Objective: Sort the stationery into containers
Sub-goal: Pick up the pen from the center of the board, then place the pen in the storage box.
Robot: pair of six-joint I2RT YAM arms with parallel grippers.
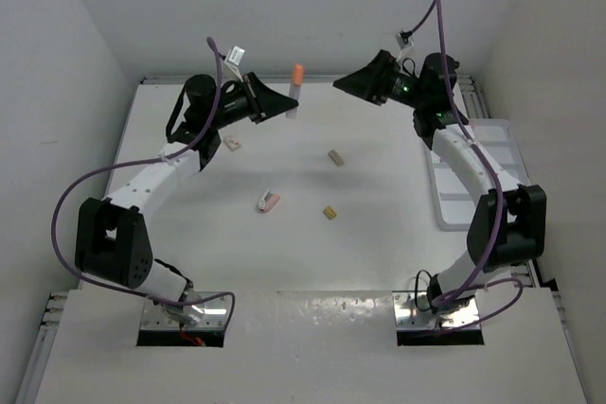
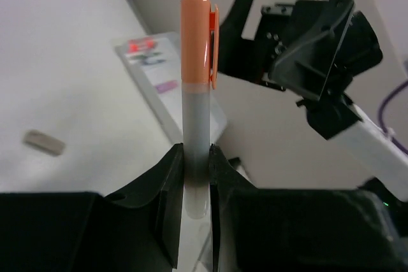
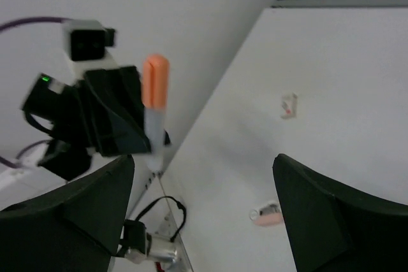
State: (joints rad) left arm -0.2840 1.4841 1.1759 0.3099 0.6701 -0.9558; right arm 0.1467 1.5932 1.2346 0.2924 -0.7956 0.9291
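Note:
My left gripper (image 1: 284, 104) is raised near the back of the table. It is shut on the grey-white barrel of an orange-capped pen (image 1: 296, 85) and holds it upright. In the left wrist view the pen (image 2: 197, 87) stands between the fingers (image 2: 172, 189). My right gripper (image 1: 345, 84) is open and empty, raised and facing the left one with a gap between them. The pen also shows in the right wrist view (image 3: 155, 103). The white divided tray (image 1: 453, 210) lies at the right. On the table lie two tan blocks (image 1: 335, 157) (image 1: 329, 213), a pink eraser (image 1: 269, 202) and a small white piece (image 1: 232, 144).
The tray shows in the left wrist view (image 2: 159, 103) with a red and a purple item in its compartments. White walls enclose the table on three sides. Purple cables loop above both arms. The pink eraser (image 3: 268, 214) lies near the middle of the table.

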